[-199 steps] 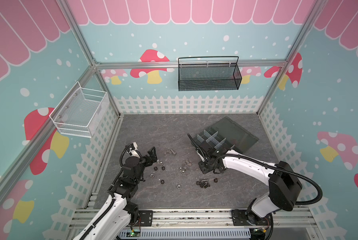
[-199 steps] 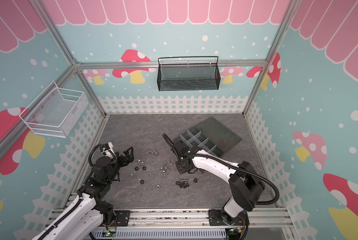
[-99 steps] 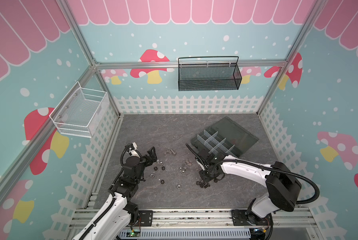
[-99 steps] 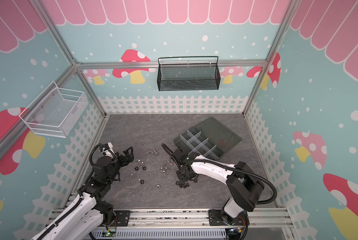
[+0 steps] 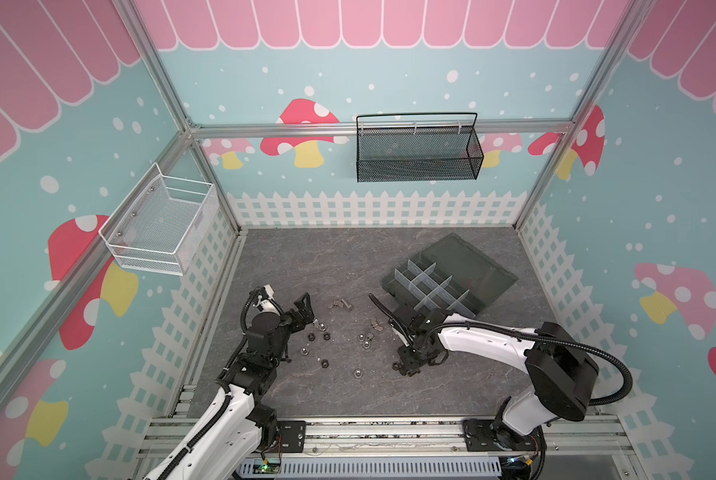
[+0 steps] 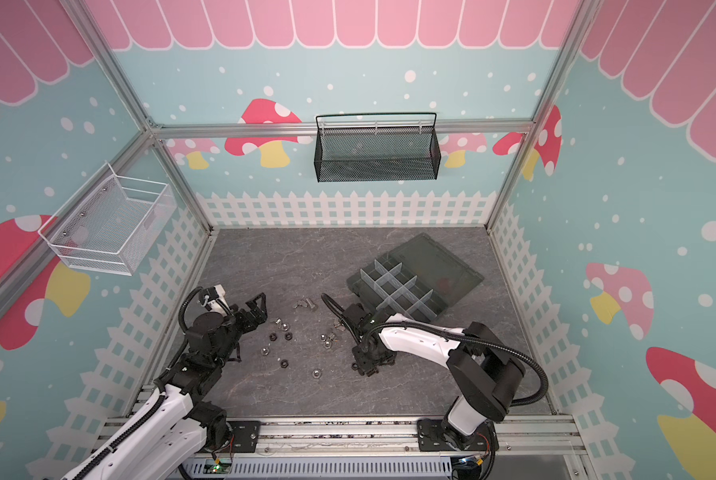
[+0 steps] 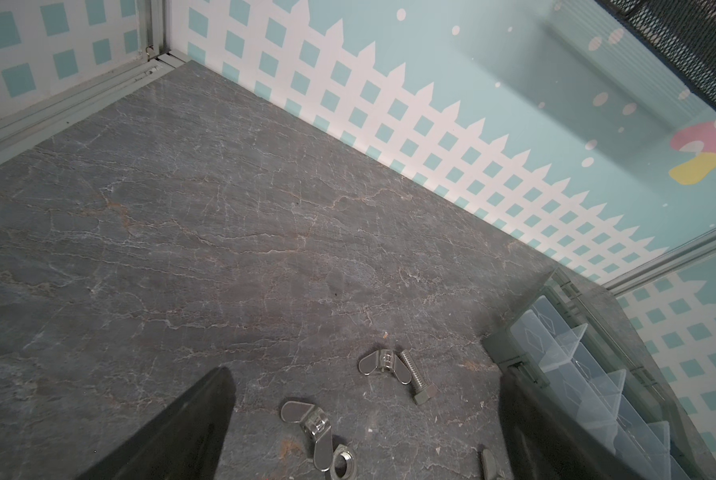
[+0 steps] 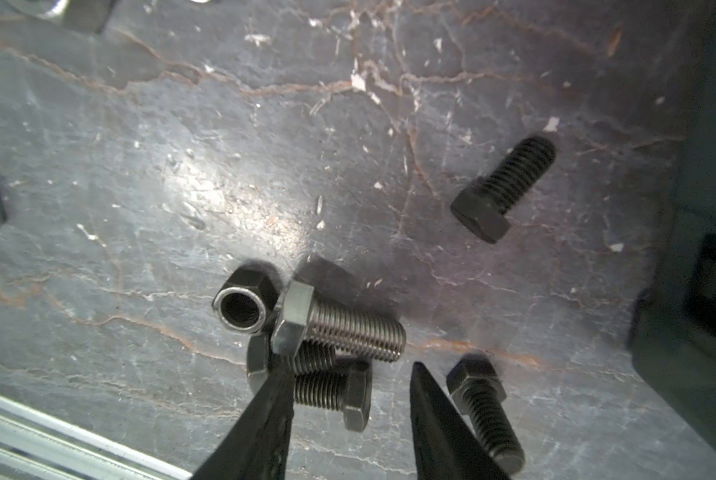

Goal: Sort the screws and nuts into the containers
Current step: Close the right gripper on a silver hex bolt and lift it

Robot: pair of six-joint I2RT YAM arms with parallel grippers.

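**A:** What's on the left?

**B:** The left gripper (image 5: 305,312) is spread wide and empty, beside small hexagonal nuts (image 5: 325,363), black and silver, scattered on the counter (image 5: 327,257).

**A:** And to the right?

**B:** The right gripper (image 8: 348,368) is narrowly parted astride piled screws (image 8: 339,328), one silver over dark ones partly hidden behind it. The containers (image 5: 431,286) lie farther right, and their contents are too dim to make out.

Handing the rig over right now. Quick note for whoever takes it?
Left tool: open, empty, hovering by the wing nuts.
Right tool: open, low over a pile of screws, straddling a silver one, nothing gripped.
Hex nuts lie scattered on the table between the arms. Organizer box lid open; compartments look empty.
Done: nothing sorted, as far as visible. Left: all screws and nuts.
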